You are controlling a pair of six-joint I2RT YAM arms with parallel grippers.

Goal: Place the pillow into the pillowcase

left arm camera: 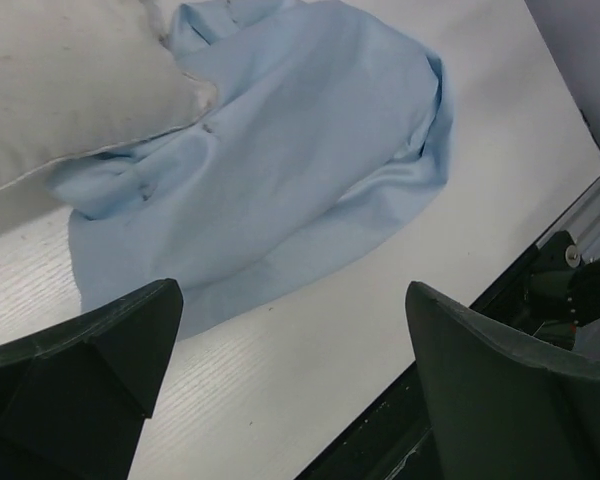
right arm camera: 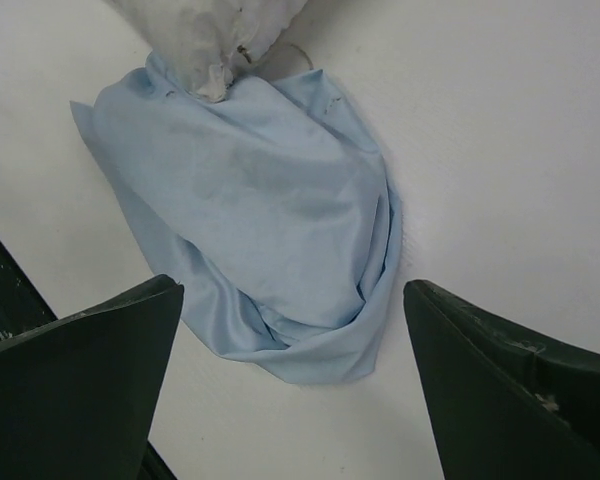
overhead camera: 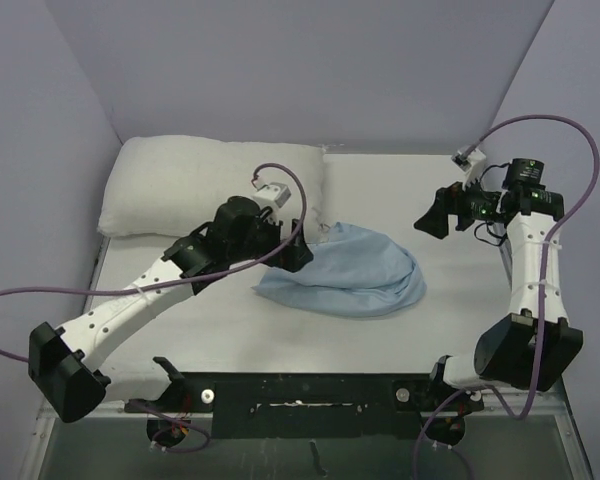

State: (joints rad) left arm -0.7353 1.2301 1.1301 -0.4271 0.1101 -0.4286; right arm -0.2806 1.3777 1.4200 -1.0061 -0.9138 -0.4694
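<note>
The pillowcase (overhead camera: pixel 350 270) is seen crumpled in the middle of the table (overhead camera: pixel 460 300), touching a corner of the pillow (overhead camera: pixel 205 185); the left gripper (left arm camera: pixel 290 330) and right gripper (right arm camera: pixel 292 335) are held wide, empty; the cloth is judged thin, limp and light, best pinched at its open hem, which cannot be made out.

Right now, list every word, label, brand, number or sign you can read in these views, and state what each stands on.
None: no readable text in any view.
The pillow and the pillowcase: plain fabric, no print visible.
The left gripper and the right gripper: plain dark fingers, no marking.
</note>
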